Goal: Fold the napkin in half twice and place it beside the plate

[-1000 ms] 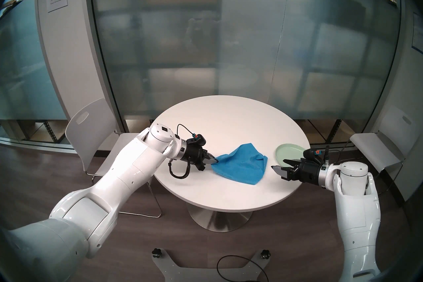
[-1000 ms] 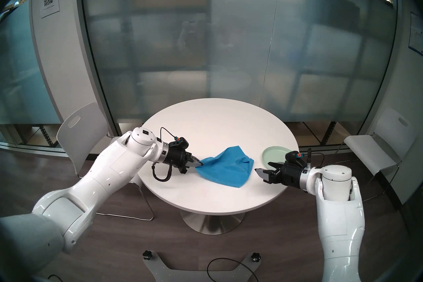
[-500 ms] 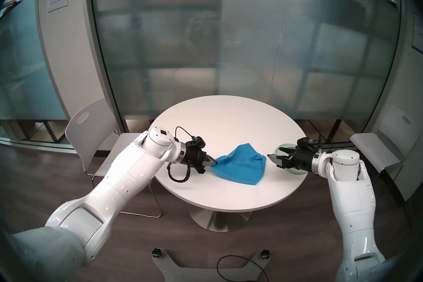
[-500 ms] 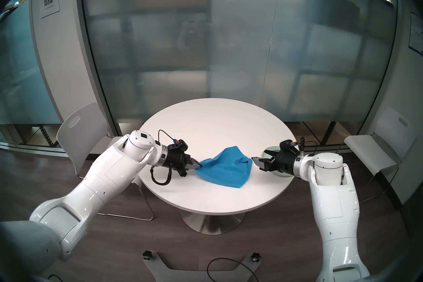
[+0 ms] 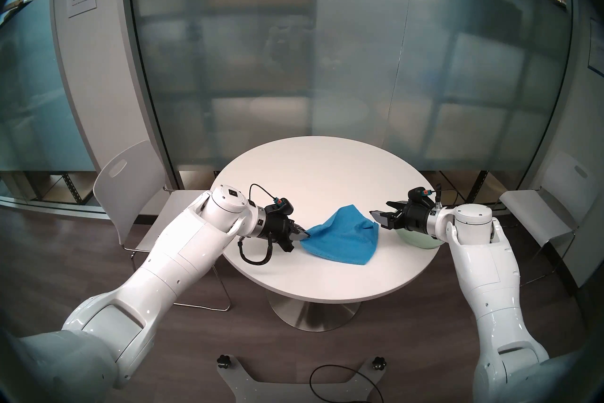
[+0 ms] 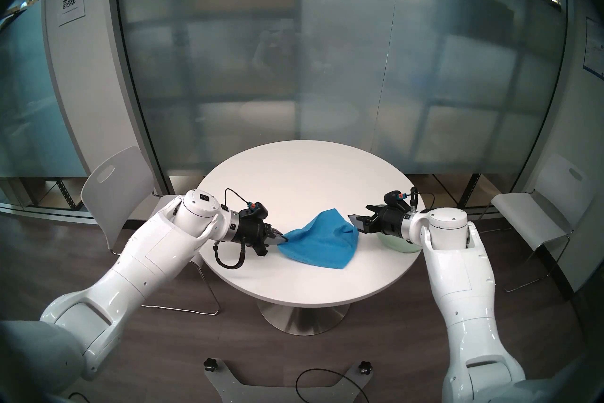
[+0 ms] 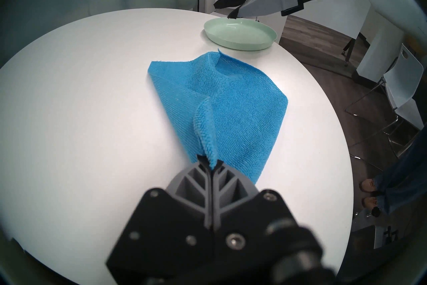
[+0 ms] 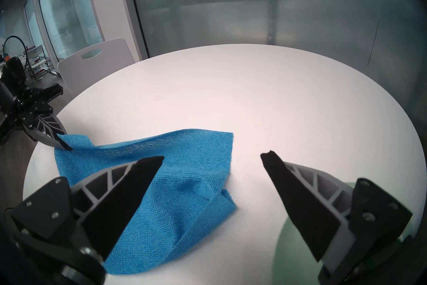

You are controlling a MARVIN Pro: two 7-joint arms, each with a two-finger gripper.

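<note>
One napkin [image 5: 340, 237], one plate [image 7: 240, 37], one round white worktop [image 5: 327, 170], two grippers, two white chairs.

Napkin: bright blue terry, rumpled, partly doubled over itself, near the middle of the worktop, just left of the plate, not touching it.

Left gripper [image 7: 210, 163]: pressed together, pinching a bunched corner of the napkin, that corner lifted a little off the worktop.

Right gripper [image 8: 211, 157]: spread wide, holding nothing, above the plate's far side, tips close to the napkin's raised right corner; contact not discernible.

Head views: plate [image 5: 421, 237] mostly hidden under the right gripper [image 5: 380, 212] and wrist, only a pale green sliver visible; both chairs [image 5: 127, 193] [image 5: 536, 216] seen, one on each side.

Left wrist view only: whole plate exposed, mint green, empty, near the worktop's edge; a bystander's two shoes [image 7: 373, 193] on the floor.

Right wrist view only: left gripper [image 8: 61, 142] seen from the front, clamped on the napkin [image 8: 166, 187] corner; plate a green blur at the lower right.
</note>
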